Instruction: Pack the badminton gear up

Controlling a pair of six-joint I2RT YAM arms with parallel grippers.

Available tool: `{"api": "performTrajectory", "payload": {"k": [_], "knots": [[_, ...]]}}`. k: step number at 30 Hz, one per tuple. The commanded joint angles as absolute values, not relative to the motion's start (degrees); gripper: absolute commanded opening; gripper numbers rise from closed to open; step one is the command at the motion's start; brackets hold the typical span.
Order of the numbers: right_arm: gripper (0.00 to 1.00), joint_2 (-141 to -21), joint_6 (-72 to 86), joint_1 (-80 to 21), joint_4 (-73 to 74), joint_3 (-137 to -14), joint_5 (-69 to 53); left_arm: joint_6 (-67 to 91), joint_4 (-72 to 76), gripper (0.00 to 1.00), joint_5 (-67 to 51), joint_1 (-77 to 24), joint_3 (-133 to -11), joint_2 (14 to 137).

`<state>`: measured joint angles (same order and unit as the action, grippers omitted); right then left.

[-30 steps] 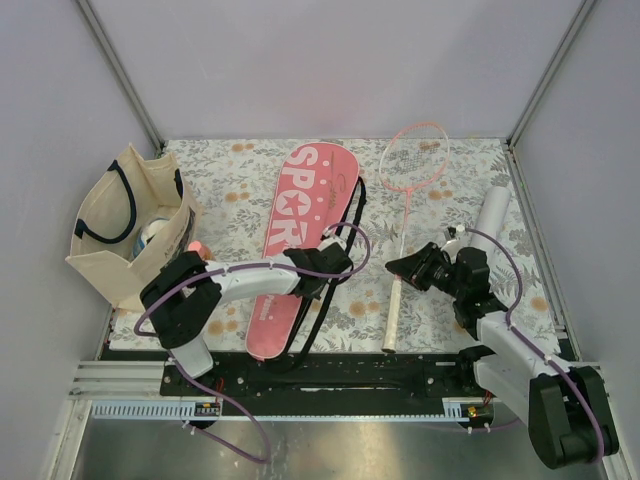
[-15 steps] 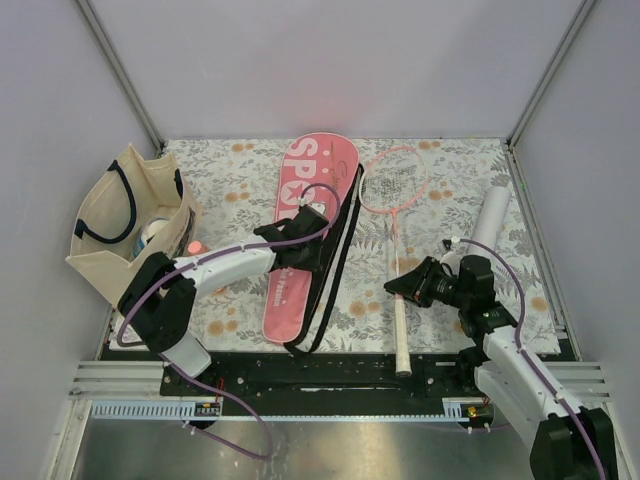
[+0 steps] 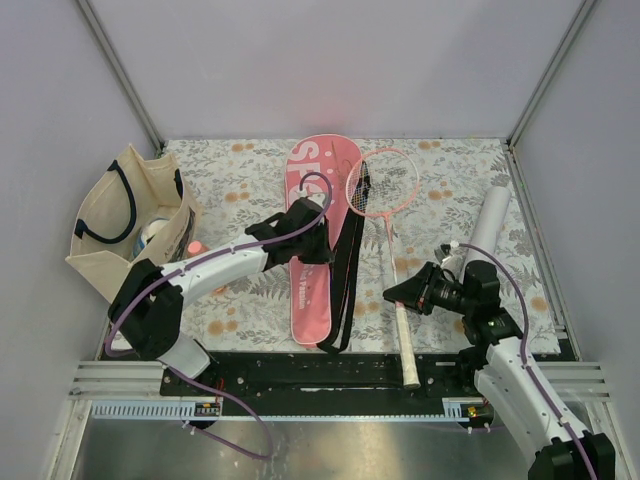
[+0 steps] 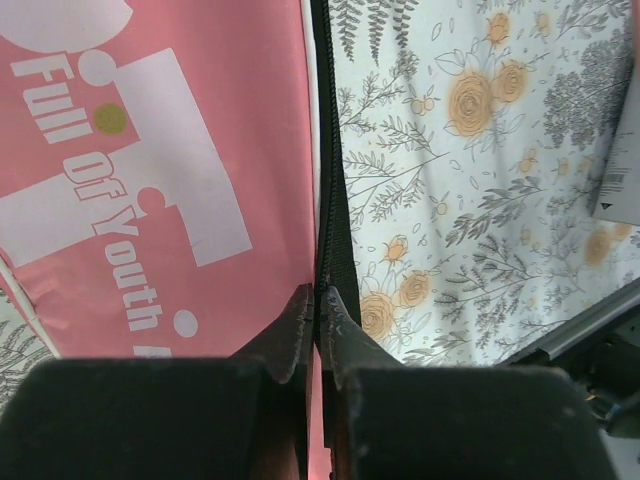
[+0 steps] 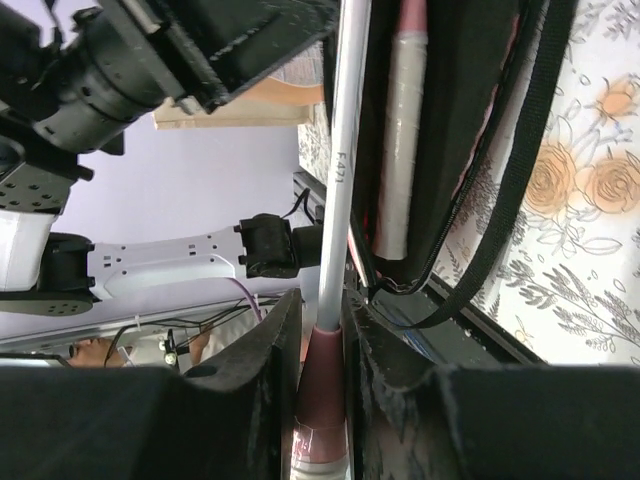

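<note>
The pink cover [image 3: 308,262] lettered "SPORT" lies lengthwise mid-table, its black strap [image 3: 346,270] along its right side. My left gripper [image 3: 318,243] is shut on the cover's black zipper edge [image 4: 330,215], beside the pink face [image 4: 150,180]. My right gripper [image 3: 398,296] is shut on a pink-framed racket [image 3: 383,183], at the pink cone [image 5: 322,370] where the shaft [image 5: 341,150] meets the handle. The racket's head overlaps the strap. A second white handle [image 5: 403,140] shows in the cover's dark opening. The white tube [image 3: 487,220] lies at the right.
A beige tote bag [image 3: 125,225] with navy handles stands at the left, with a small orange bottle [image 3: 193,247] beside it. The black base rail [image 3: 320,368] runs along the near edge, and the racket's handle end [image 3: 410,372] reaches over it.
My left gripper shut on the cover's edge and swung the cover straighter, its near end moving right. My right arm carried the racket nearer, swinging its head left up to the cover.
</note>
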<state>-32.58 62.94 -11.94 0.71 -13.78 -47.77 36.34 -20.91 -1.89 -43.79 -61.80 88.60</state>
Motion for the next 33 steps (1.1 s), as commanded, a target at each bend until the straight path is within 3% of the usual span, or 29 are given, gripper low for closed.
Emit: {"api": "performTrajectory", "payload": {"k": [1, 13, 25, 33], "knots": [[0.00, -32.61, 62.14, -11.95, 4.30, -15.20, -48.88, 38.49, -15.64, 0.00, -4.31, -43.51, -62.49, 85.43], [0.00, -26.37, 67.77, -11.95, 2.20, -11.25, -41.84, 39.02, -16.08, 0.00, -3.08, -43.51, -62.05, 85.25], [0.00, -36.30, 66.80, -11.95, -11.51, -10.28, -49.30, 38.58, -14.06, 0.00, -3.95, -43.51, -60.82, 84.99], [0.00, -31.57, 63.11, -12.13, -1.25, -13.35, -47.64, 38.58, -13.45, 0.00, -4.13, -43.50, -60.65, 85.08]]}}
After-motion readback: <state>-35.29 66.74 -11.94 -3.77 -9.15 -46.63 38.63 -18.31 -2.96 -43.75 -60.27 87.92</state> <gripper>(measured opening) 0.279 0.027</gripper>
